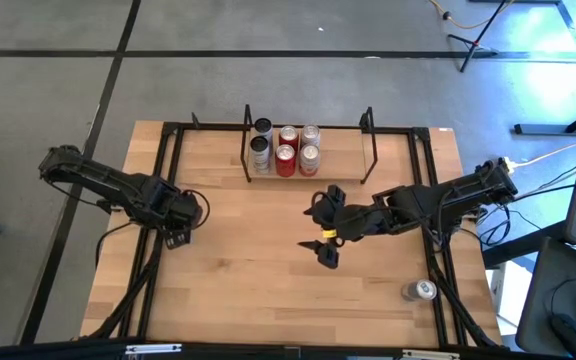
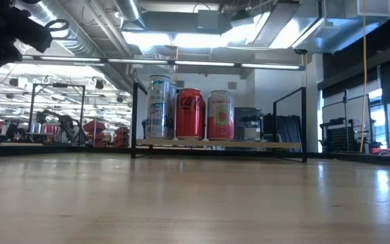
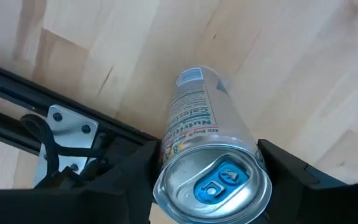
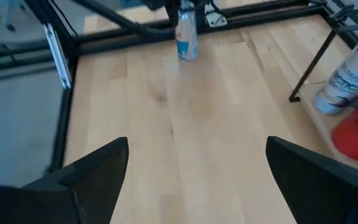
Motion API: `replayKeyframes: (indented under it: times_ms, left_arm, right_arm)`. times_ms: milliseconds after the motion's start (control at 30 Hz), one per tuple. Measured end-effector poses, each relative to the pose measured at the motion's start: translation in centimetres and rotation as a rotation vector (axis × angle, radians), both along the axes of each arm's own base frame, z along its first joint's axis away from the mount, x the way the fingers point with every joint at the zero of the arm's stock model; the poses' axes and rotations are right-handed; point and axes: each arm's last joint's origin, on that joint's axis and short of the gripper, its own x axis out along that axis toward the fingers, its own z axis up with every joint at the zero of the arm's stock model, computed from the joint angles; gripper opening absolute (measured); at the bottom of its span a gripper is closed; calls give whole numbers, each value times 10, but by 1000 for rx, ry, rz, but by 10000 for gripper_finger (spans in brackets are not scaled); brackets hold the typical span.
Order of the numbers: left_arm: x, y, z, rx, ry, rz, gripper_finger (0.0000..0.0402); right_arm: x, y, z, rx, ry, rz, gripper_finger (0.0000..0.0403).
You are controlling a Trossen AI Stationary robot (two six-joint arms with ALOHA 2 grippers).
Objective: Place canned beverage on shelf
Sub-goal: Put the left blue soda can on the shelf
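The left gripper is clamped on a silver can standing at the table's left edge, well apart from the shelf at the back that already carries six cans, while the right gripper hangs wide open over mid-table

pale matt wood table; shiny metal can w/ glossy top.
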Motion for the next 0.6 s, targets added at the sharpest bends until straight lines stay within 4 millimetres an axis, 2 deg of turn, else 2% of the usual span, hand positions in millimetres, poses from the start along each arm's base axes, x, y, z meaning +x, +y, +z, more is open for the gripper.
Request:
replayKeyframes:
  times_ms: [167, 367, 467, 600]
  left_arm:
    - [5, -2, 12, -27, -53, 12, 201]
    - [17, -8, 54, -47, -221, 24, 201]
    - [28, -15, 73, -56, -296, -5, 201]
    - [49, -30, 97, -51, -381, -88, 201]
  right_arm:
    - [4, 1, 2, 25, -38, -12, 364]
    - [11, 3, -9, -12, -5, -14, 361]
    - [19, 6, -19, -26, 21, -8, 342]
    - [33, 11, -32, -48, 24, 10, 288]
